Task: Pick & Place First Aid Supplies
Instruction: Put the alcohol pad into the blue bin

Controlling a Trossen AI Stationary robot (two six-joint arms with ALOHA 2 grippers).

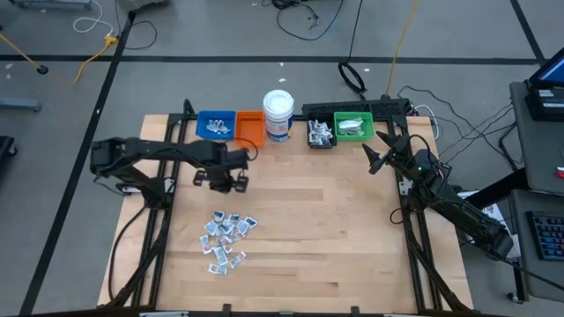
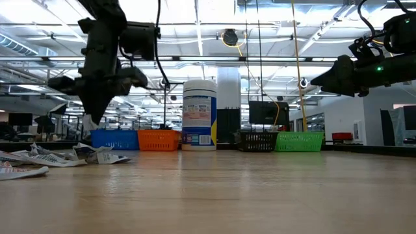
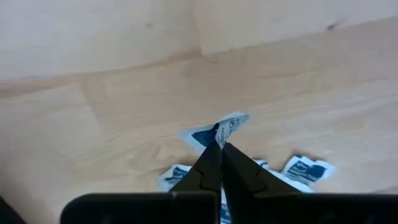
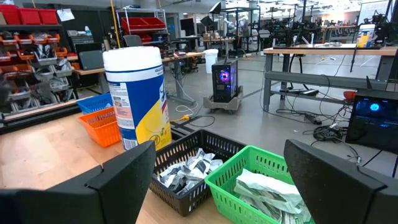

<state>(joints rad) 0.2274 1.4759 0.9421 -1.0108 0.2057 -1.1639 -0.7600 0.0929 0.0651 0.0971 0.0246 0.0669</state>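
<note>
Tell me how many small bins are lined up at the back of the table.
4: blue bin and orange bin left of the white jar; black bin and green bin right of it.

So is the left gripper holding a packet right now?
Yes: in the left wrist view the left gripper has its fingers pinched shut on the corner of a blue-and-white packet, lifted above the table.
</note>
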